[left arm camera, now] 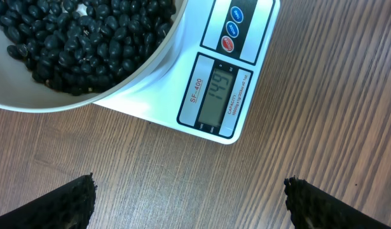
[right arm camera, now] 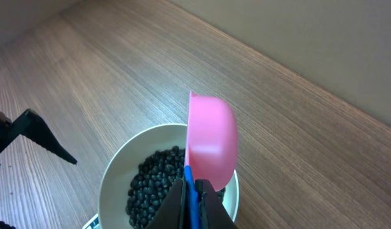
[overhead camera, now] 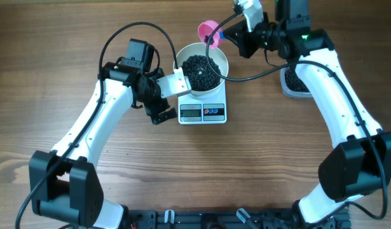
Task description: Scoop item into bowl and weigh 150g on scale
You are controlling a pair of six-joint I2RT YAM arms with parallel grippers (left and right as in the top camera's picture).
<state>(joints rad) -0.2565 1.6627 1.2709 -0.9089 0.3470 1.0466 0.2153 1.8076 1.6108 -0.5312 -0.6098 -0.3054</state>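
The white bowl stands on the white scale and holds a heap of black beans, the item. In the left wrist view the scale's display reads 149, beside the bowl and its beans. My left gripper is open just left of the scale, low over the wood, with nothing between its fingers. My right gripper is shut on the blue handle of a pink scoop. It holds the scoop tilted above the bowl's far rim.
A clear tub with more black beans sits at the right, partly hidden under my right arm. A black cable hangs across the bowl's right side. Bare wood lies in front of the scale.
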